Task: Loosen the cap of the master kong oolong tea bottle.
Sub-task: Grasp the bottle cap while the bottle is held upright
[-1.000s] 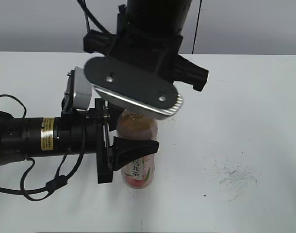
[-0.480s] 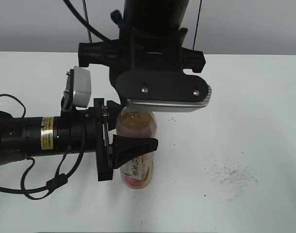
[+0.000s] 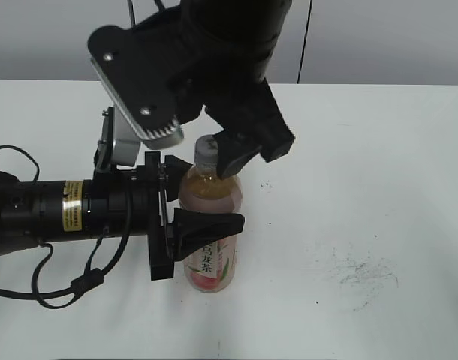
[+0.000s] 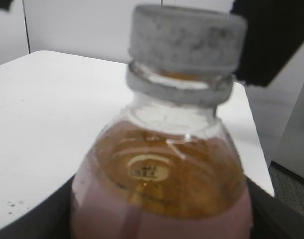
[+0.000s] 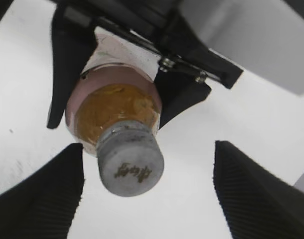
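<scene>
Grey cap (image 5: pixel 130 166) shows its logo only from the right wrist.

Master kong oolong tea bottle (image 3: pixel 209 232) upright on white surface (image 3: pixel 379 187), left of centre. Clear plastic, amber tea filling rounded shoulder, pink peach label lower down with black Chinese characters. Cap (image 5: pixel 130 166) small, round, light grey, dark logo on top, seated on neck above collar ring.
</scene>
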